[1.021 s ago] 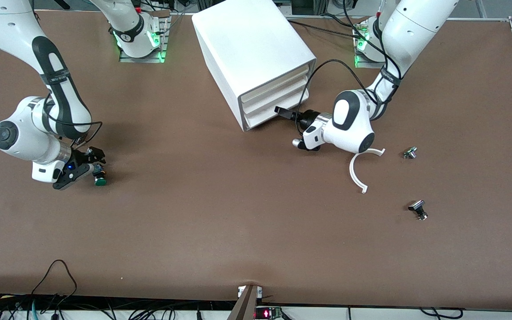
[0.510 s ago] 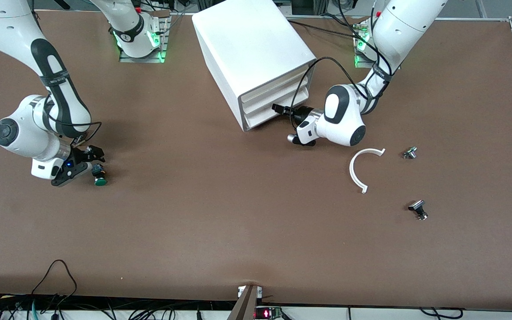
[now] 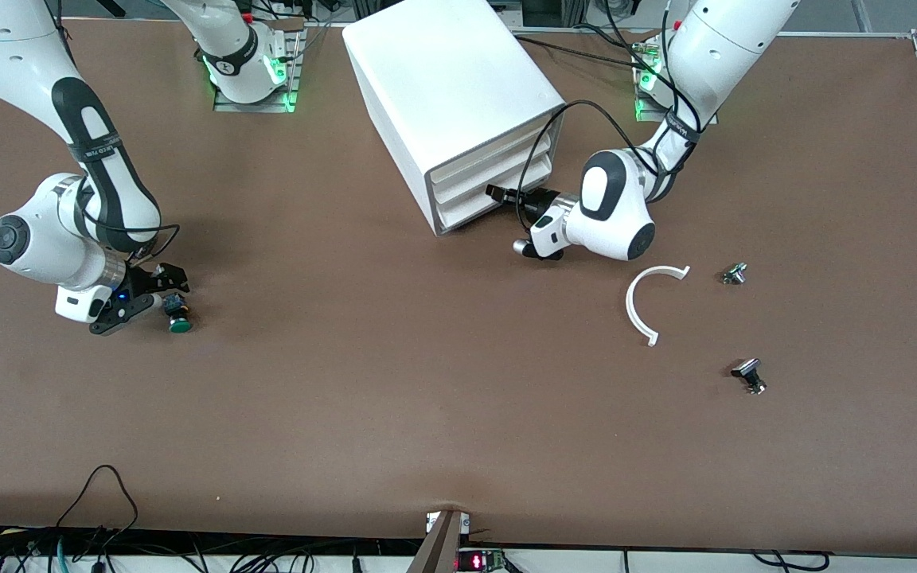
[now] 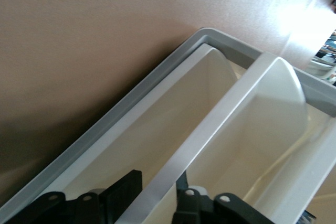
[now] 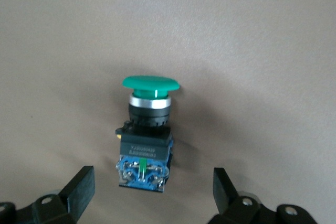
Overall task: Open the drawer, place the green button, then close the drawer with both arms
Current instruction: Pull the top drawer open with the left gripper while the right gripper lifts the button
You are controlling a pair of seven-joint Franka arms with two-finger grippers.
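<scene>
Lowest white plastic tray drawer (image 3: 498, 200) not opened yet; left gripper (image 4: 157, 192) straddles its front lip, fingers apart. Green-capped push-button (image 5: 145, 139) lying on brown table (image 3: 395, 382) between right gripper's (image 5: 152, 192) spread fingers, not gripped

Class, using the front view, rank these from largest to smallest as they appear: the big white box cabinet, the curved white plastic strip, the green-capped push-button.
1. Big white box cabinet
2. Curved white plastic strip
3. Green-capped push-button

left gripper (image 3: 497, 193) | tips hidden at drawer (image 3: 498, 202) front | drawer interior partly seen
</scene>
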